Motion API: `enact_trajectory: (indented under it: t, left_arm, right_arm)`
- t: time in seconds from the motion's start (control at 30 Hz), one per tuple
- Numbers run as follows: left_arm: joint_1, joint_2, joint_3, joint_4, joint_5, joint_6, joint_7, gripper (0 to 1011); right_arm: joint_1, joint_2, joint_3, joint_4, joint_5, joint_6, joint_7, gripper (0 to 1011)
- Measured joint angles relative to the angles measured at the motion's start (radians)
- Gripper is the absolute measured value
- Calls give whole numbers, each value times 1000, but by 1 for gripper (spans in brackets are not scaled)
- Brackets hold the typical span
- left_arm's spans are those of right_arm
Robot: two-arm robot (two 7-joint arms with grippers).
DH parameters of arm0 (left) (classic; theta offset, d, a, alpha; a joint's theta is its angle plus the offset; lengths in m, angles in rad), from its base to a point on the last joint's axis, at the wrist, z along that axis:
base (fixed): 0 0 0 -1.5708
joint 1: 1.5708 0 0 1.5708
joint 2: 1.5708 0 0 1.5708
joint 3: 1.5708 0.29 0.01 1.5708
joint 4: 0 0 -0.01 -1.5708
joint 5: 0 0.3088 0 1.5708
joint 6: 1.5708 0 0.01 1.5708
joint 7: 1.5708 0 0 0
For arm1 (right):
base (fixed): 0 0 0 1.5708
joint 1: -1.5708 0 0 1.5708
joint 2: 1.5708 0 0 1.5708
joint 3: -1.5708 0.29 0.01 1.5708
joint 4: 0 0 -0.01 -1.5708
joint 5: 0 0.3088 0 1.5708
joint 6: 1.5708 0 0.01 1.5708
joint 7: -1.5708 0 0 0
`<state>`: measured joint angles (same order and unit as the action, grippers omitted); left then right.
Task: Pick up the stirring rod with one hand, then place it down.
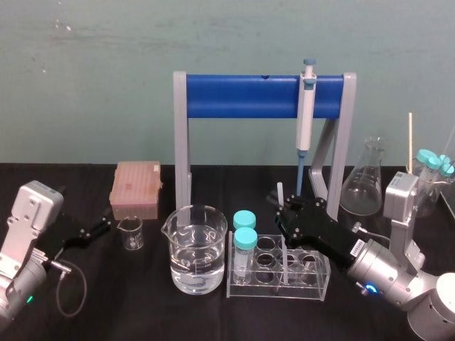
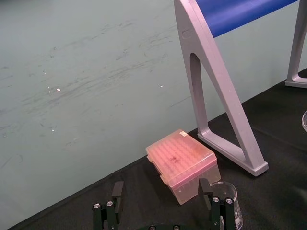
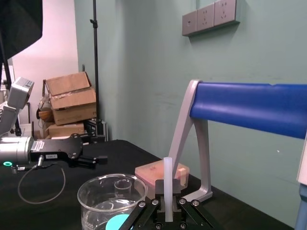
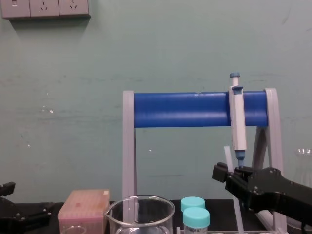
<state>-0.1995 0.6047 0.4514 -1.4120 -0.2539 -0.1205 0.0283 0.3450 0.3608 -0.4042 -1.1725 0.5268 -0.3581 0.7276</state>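
Above the tube rack (image 1: 313, 292), the right gripper (image 1: 283, 207) pinches the upright stirring rod (image 3: 167, 182), which could slip or strike the capped tubes (image 1: 244, 239) if lowered crooked, while the left gripper (image 1: 105, 226) idles with its jaws wide.

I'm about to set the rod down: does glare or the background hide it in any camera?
Head view: the stirring rod in the shut right gripper shows pale against the black table; reflections sit on the beaker. Right wrist view: evenly lit, plain before the pink box. Chest view: faint against the pale wall. Left gripper idles at the left, open.
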Motion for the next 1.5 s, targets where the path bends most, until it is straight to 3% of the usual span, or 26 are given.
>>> enact_trajectory:
  t: [0.63, 0.7, 0.83, 1.1, 1.5]
  left_arm:
    - [0, 0, 0, 0, 0, 0, 0, 1000]
    - [0, 0, 0, 0, 0, 0, 0, 1000]
    - [0, 0, 0, 0, 0, 0, 0, 1000]
    - [0, 0, 0, 0, 0, 0, 0, 1000]
    - [0, 0, 0, 0, 0, 0, 0, 1000]
  right_arm:
    - [-2, -6, 1, 8, -10, 9, -11, 75]
    - [-2, -5, 1, 7, -9, 9, -11, 161]
    - [-2, -5, 1, 7, -9, 9, -11, 242]
    - [-2, -5, 1, 6, -8, 9, -10, 549]
    - [-2, -4, 1, 6, -7, 9, -9, 889]
